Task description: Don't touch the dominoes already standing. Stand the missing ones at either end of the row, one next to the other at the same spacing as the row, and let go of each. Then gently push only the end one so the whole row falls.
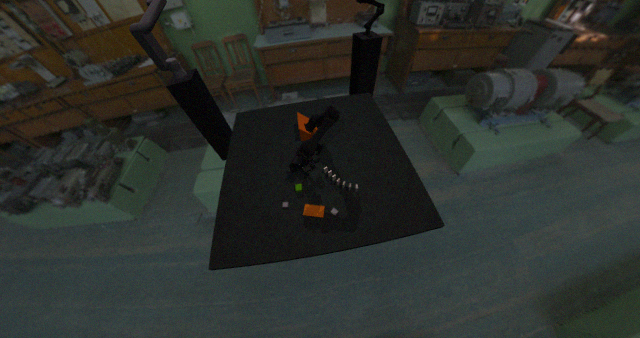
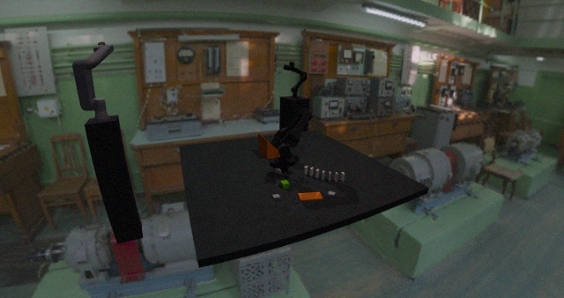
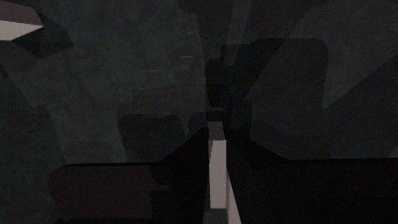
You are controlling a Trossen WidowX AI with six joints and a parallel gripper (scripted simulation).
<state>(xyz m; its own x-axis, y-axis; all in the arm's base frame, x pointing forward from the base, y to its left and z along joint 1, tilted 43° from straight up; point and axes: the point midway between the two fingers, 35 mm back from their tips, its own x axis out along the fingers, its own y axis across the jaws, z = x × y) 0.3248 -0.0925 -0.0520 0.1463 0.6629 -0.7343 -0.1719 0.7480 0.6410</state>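
Observation:
Several pale standing dominoes (image 1: 338, 181) (image 2: 323, 175) form a slightly curved row to the right of the arm. My gripper (image 2: 285, 170) (image 3: 215, 133) is low over the table, left of the row's near-arm end. Its dark fingers are shut on a pale upright domino (image 3: 218, 175). A second pale upright piece (image 3: 234, 209) shows right beside it, partly hidden; whether the fingers hold it too is unclear. Another pale block (image 3: 19, 29) shows at the upper left of the wrist view. The fingertips are too dark to make out in the top and exterior views.
A green cube (image 1: 298, 187) (image 2: 284, 183) lies just in front of the gripper. Two small pale tiles (image 1: 285, 204) (image 2: 331, 193) and a flat orange block (image 1: 314, 211) (image 2: 310, 196) lie nearer the front. An orange upright panel (image 1: 303, 127) (image 2: 267, 146) stands behind, beside the arm.

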